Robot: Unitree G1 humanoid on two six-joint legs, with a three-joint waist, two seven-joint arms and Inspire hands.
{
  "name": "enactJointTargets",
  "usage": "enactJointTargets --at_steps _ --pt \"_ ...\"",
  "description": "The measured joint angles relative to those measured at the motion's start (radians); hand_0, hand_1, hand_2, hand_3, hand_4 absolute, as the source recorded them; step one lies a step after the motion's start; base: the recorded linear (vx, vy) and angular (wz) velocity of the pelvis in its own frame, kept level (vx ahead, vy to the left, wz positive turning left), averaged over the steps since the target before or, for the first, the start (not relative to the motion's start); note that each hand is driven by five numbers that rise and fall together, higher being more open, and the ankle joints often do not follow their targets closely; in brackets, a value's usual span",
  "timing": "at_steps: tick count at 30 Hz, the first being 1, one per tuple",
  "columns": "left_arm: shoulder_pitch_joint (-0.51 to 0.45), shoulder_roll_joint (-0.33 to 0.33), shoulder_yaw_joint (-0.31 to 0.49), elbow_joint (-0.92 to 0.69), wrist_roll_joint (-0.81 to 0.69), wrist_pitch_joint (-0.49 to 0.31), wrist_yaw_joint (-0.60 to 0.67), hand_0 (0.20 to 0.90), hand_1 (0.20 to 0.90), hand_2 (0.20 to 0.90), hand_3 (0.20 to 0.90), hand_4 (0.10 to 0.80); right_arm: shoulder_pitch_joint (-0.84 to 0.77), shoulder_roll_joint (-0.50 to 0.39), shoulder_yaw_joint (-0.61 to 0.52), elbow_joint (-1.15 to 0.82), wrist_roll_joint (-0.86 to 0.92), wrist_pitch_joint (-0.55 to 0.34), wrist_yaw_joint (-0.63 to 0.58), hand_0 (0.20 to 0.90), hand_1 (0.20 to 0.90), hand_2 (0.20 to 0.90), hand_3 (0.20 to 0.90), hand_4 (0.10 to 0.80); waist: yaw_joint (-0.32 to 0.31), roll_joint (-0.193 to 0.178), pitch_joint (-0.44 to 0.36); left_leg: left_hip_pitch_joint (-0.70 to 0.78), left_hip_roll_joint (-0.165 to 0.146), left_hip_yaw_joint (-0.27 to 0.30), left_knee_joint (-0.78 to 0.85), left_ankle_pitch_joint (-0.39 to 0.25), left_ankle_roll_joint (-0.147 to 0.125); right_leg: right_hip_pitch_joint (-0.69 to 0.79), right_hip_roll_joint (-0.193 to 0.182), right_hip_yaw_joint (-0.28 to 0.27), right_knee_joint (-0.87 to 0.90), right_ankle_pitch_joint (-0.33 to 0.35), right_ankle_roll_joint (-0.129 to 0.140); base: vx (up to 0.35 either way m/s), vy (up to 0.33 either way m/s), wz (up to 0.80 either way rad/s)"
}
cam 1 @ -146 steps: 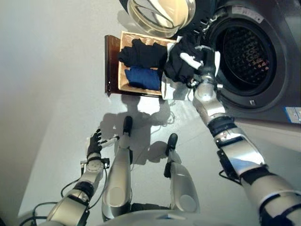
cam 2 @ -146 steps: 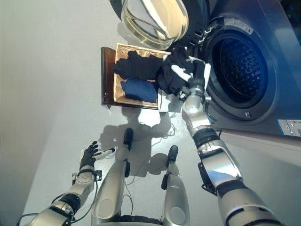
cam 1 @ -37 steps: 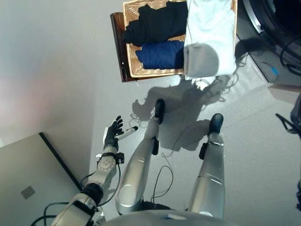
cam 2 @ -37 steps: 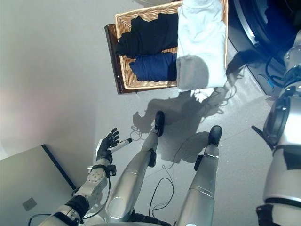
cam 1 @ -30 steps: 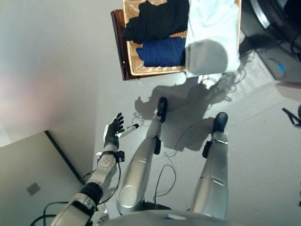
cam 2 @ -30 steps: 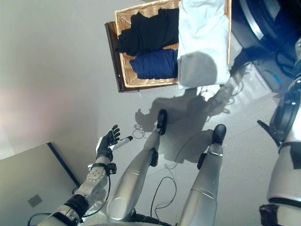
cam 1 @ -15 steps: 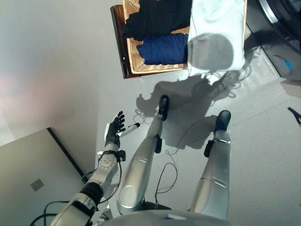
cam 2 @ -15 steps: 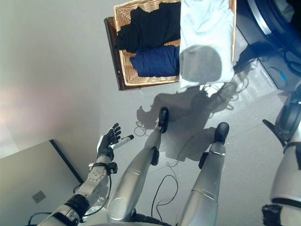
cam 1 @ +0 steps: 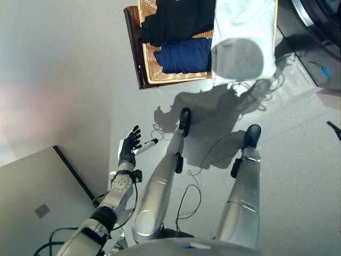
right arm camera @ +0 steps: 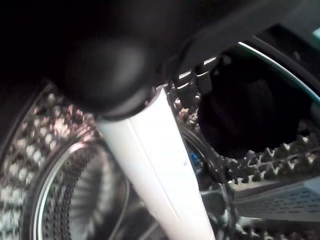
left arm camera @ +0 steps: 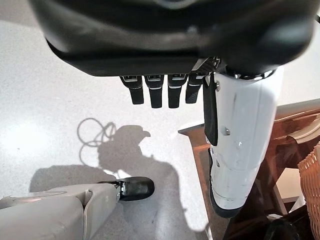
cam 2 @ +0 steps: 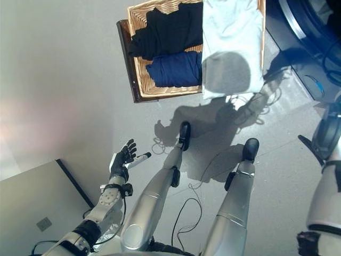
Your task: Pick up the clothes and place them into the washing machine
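Inside the washing machine (cam 1: 319, 21), the right hand (right arm camera: 150, 145) is seen deep within the perforated drum (right arm camera: 65, 150), where a dark garment (right arm camera: 245, 110) is shown bunched against the metal wall just beyond the white-covered thumb. A few seconds ago that hand was pictured at the door opening with a black piece gathered in its grip; now the load is found within the drum. The cloth is already released, the fingers being spread open. The head camera has been swung away from the door since then, so the shifted framing is not to be read as a move of the laundry. The wicker basket (cam 1: 146, 64) is shown on its brown wooden stand (cam 1: 133, 48) on the floor, and in the last second nothing in it has been disturbed: a black garment (cam 1: 176, 21) and a folded navy garment (cam 1: 186, 54) are left side by side, with a white garment (cam 1: 242, 32) draped over the basket's right side and hanging past its near rim. The left hand (cam 1: 128, 152) is held idle and well apart from the basket, low at the robot's left, its fingers spread straight and nothing carried. The first delivery is judged to be all but complete, with only withdrawal from the drum expected to be needed, and three pieces are counted as left to be fetched.
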Motion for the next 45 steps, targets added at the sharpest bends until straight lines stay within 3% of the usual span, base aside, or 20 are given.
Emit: enactJointTargets --at_steps 6,19,33,45 --pt "-0.006 0.000 0.002 -0.002 0.000 -0.002 0.000 0.900 0.900 0.900 0.900 0.800 0.064 0.052 0.002 -0.002 -0.105 0.033 0.021 0.900 0.900 0.900 0.900 0.800 -0.005 0.000 0.000 0.005 0.015 0.003 0.012 -0.003 0.003 0.040 0.013 -0.004 -0.068 0.044 0.003 -0.042 0.028 -0.11" --pt "-0.007 0.000 0.005 0.008 -0.021 -0.002 0.000 0.900 0.900 0.900 0.900 0.800 0.190 0.164 -0.010 -0.090 -0.145 0.030 0.022 0.900 0.900 0.900 0.900 0.800 -0.036 -0.002 0.001 0.024 0.026 0.011 0.014 -0.013 0.013 0.164 0.017 -0.014 -0.295 0.171 0.022 -0.026 0.025 -0.08" --pt "-0.007 0.001 0.042 0.011 -0.038 -0.001 -0.002 0.900 0.900 0.900 0.900 0.800 0.304 0.261 -0.017 -0.169 -0.146 0.028 0.022 0.900 0.900 0.900 0.900 0.800 -0.065 -0.033 0.022 0.084 0.031 0.009 0.017 -0.023 0.021 0.247 0.018 -0.023 -0.329 0.176 0.018 -0.001 0.001 0.00" --pt "-0.006 0.001 0.068 0.031 -0.041 0.002 0.000 0.900 0.900 0.900 0.900 0.800 0.427 0.439 -0.035 -0.325 -0.205 0.009 0.014 0.900 0.900 0.900 0.900 0.800 -0.088 -0.057 0.026 0.125 0.041 0.007 0.060 -0.049 0.022 0.318 0.026 -0.028 -0.346 0.181 0.017 0.001 0.001 0.00"
